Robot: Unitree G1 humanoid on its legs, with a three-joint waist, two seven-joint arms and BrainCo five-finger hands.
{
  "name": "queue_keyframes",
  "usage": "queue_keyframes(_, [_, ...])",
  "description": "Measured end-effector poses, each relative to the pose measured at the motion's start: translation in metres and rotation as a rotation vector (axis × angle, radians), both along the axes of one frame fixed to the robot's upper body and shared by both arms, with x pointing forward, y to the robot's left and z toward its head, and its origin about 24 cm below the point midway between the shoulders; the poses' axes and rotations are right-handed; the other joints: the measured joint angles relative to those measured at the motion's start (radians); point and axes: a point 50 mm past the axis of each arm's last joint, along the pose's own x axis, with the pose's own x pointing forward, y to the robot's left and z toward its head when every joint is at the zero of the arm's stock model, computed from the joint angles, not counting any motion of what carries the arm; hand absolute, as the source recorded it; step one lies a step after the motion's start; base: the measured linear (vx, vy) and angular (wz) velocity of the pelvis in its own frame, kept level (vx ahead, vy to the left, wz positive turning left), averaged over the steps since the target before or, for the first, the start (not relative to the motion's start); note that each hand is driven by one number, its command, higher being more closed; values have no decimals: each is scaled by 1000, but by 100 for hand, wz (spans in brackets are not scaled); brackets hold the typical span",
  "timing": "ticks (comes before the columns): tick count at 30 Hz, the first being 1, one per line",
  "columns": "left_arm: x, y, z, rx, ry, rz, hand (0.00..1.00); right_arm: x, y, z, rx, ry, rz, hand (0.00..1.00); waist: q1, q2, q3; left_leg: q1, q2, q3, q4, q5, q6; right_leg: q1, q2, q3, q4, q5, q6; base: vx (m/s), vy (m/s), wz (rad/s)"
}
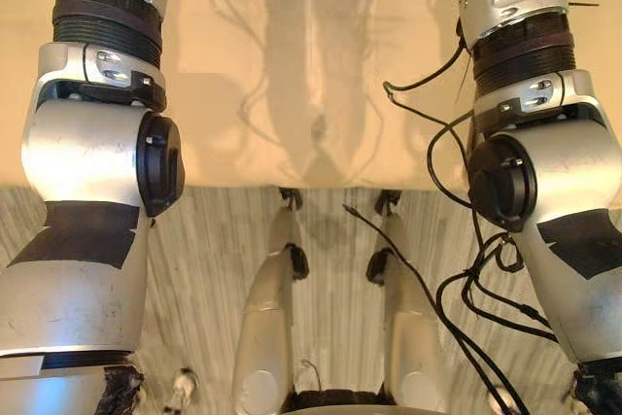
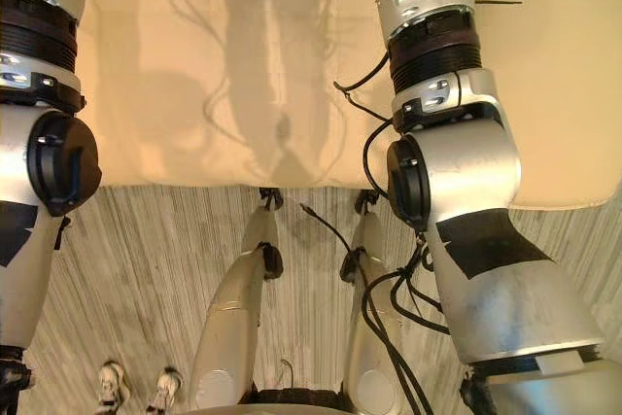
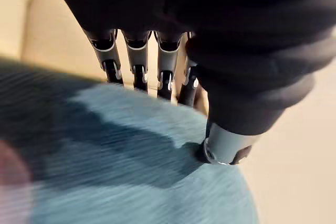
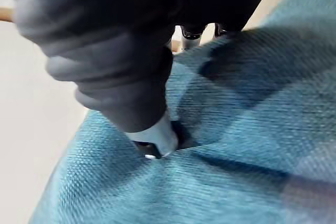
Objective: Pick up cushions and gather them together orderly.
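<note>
Right hand (image 4: 126, 87) up close, and its thumb (image 4: 157, 139) is dug right into the blue cushion (image 4: 220, 145), denting the weave, with a crease running out from the tip. Past the dark cover, bits of its fingers (image 4: 191, 36) drop over the cushion's far edge. That's a pinch: thumb on one face, fingers behind. Cream surface (image 4: 26, 145) shows just beside the cushion.

Over to the left hand (image 3: 236, 66): the left fingers (image 3: 137, 59) stand in a close row, fairly straight, their dark tips dipping behind the cushion's edge. The left thumb (image 3: 223, 148) presses onto the face nearer the camera. Blue fabric is clamped between thumb and fingers here too. The cream surface lies beyond those fingers and beside the cushion. It's the same colour and weave in both wrist views, but whether it's one cushion or two I can't tell.

From the head, the left arm (image 1: 87, 172) and right arm (image 2: 457, 172) both stretch out over the cream surface, crossing its near edge. Grey striped floor (image 1: 204, 279) runs on the near side of that edge.
</note>
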Motion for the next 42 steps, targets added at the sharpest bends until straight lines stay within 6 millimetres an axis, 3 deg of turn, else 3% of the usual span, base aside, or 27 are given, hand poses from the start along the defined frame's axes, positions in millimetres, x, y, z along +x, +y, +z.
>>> queue_keyframes(2, [11,1,-20,-23,51,-35,0,9,-4,-16,-7,54,20,0,3,0,0,-4,6,0,5,-1,0,-2,0,1,0,1,0,61,120,-1])
queue_keyframes(8, [45,23,-118,-61,290,-49,0,17,-2,-47,-114,72,72,0,3,0,0,-4,34,15,84,-56,-9,-1,8,24,38,1,0,12,95,-13])
queue_keyframes(12, [41,29,-125,-50,272,-48,0,18,-10,-60,-130,75,83,0,5,0,0,-1,48,14,112,-68,-16,10,18,25,44,1,0,-75,36,-7])
queue_keyframes(15, [29,52,-132,-44,238,8,0,10,-16,-79,-186,34,94,0,7,0,0,41,57,20,109,-74,-26,52,26,35,44,-41,2,-103,-29,-3])
queue_keyframes(18, [8,74,-158,25,204,82,0,-6,-32,-118,-273,10,105,0,24,0,-1,127,82,19,111,-84,-44,132,45,36,54,-68,-8,-80,-74,-10])
queue_keyframes(20, [-4,82,-184,69,222,106,0,-17,-47,-153,-314,45,100,0,24,0,-1,193,91,13,111,-94,-59,184,53,31,94,-111,-8,0,-79,3])
queue_keyframes(23, [-31,75,-268,112,365,60,0,-43,-73,-252,-346,287,117,0,21,2,-73,283,97,-14,112,-110,-77,248,47,6,189,-200,-7,111,-85,23])
queue_keyframes(24, [-42,70,-307,105,467,32,0,-53,-79,-293,-358,419,121,0,23,0,-118,305,96,-22,114,-120,-83,261,41,2,225,-233,-4,117,-35,24])
queue_keyframes(25, [-48,69,-328,97,528,17,0,-59,-80,-311,-364,480,129,0,23,0,-138,317,95,-28,115,-124,-86,268,38,1,242,-248,-2,191,-59,21])
queue_keyframes(27, [-82,60,-400,75,759,-44,0,-88,-84,-373,-361,693,173,0,23,0,-174,385,89,-41,140,-164,-91,332,33,0,280,-295,7,173,-50,12])
queue_keyframes(29, [-109,52,-443,62,921,-91,0,-107,-86,-411,-350,839,191,0,23,-1,-213,430,85,-41,142,-185,-94,377,31,1,278,-313,14,107,-4,5])
queue_keyframes(31, [-147,43,-497,80,1160,-169,0,-139,-93,-466,-321,1079,219,0,16,-2,-279,485,78,-40,143,-204,-92,437,24,0,268,-325,25,133,27,6])
queue_keyframes(34, [-185,43,-541,81,1398,-217,0,-171,-101,-512,-317,1310,238,0,-3,-5,-322,563,69,-32,136,-220,-92,517,18,1,249,-332,35,79,47,-2])
queue_keyframes(36, [-202,44,-558,83,1504,-239,0,-185,-105,-528,-315,1404,243,0,-4,-7,-343,610,66,-19,123,-226,-92,558,18,8,230,-330,40,27,38,-17])
queue_keyframes(38, [-235,47,-581,74,1673,-257,0,-215,-116,-551,-305,1557,216,0,-4,-10,-384,710,58,11,83,-236,-101,630,20,29,195,-333,49,19,49,-28])
queue_keyframes(42, [-262,49,-593,85,1785,-272,0,-247,-129,-568,-278,1706,191,0,-8,-16,-436,773,44,23,35,-237,-102,676,21,49,163,-326,58,28,31,-16])
